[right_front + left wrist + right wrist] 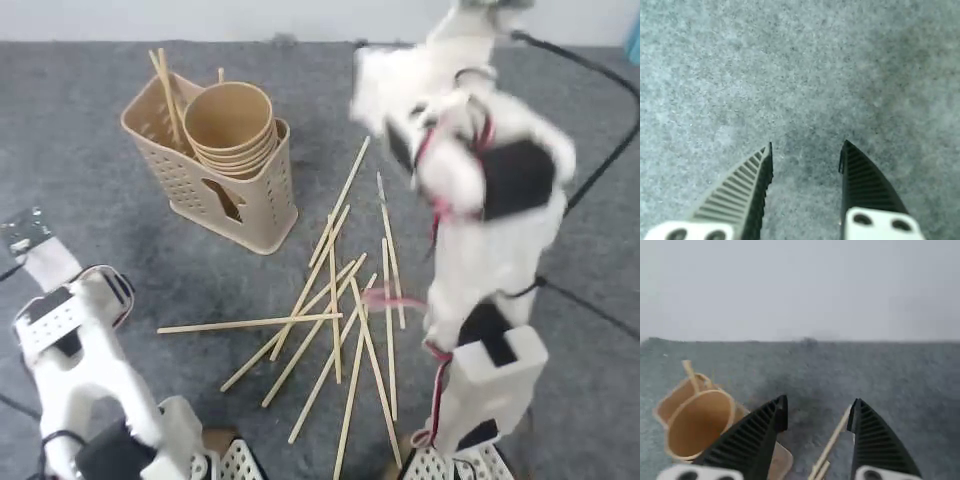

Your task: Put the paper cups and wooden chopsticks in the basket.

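Observation:
A beige perforated basket [255,215] stands at the back left of the grey carpet. It holds a stack of paper cups [230,125] and a few wooden chopsticks [168,95]. Several loose chopsticks [340,300] lie scattered on the carpet at the centre. My left gripper [807,150] is open over bare carpet, with nothing between its fingers. My right gripper [819,405] is open and raised, facing the carpet's far edge and the wall, with one loose chopstick [832,445] beyond its fingers. The right arm [470,170] stands high above the scattered sticks.
The left arm [70,330] sits at the front left corner, away from the sticks. Black cables [600,170] run along the right side. A pale wall [800,285] rises beyond the carpet's far edge.

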Robot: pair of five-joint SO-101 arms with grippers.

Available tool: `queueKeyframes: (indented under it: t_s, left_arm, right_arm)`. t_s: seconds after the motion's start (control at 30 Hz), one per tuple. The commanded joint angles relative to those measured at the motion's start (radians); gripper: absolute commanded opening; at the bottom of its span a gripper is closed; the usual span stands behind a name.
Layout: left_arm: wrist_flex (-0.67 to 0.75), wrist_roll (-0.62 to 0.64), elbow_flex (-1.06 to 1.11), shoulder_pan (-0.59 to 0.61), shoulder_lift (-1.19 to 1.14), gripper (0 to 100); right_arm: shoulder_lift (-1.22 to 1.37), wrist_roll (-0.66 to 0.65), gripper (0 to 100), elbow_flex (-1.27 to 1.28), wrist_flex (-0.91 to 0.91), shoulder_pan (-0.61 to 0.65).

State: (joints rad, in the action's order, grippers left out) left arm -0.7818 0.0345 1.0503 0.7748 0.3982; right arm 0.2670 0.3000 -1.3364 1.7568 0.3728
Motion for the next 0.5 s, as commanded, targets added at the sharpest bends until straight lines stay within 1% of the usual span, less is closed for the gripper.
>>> queueKeyframes:
  t_s: [0.0,0.1,0.27,0.37,0.47]
  left_arm:
    - [0.020,0.014,-0.005,-0.005,0.040,21]
    - [0.020,0.014,-0.005,-0.005,0.040,21]
    - [0.020,0.014,-0.005,-0.020,0.040,21]
    - [0.020,0.014,-0.005,-0.023,0.040,21]
    - [0.020,0.014,-0.005,-0.023,0.040,21]
  right_arm:
    - [-0.044,0.020,20.9,0.305,0.039,-0.071]
    - [-0.030,0.021,20.9,0.500,0.008,-0.076]
    - [0.041,0.021,20.9,0.755,-0.194,-0.085]
    - [0.133,0.021,20.9,0.852,-0.334,-0.091]
    - [0.259,0.021,20.9,0.878,-0.460,-0.096]
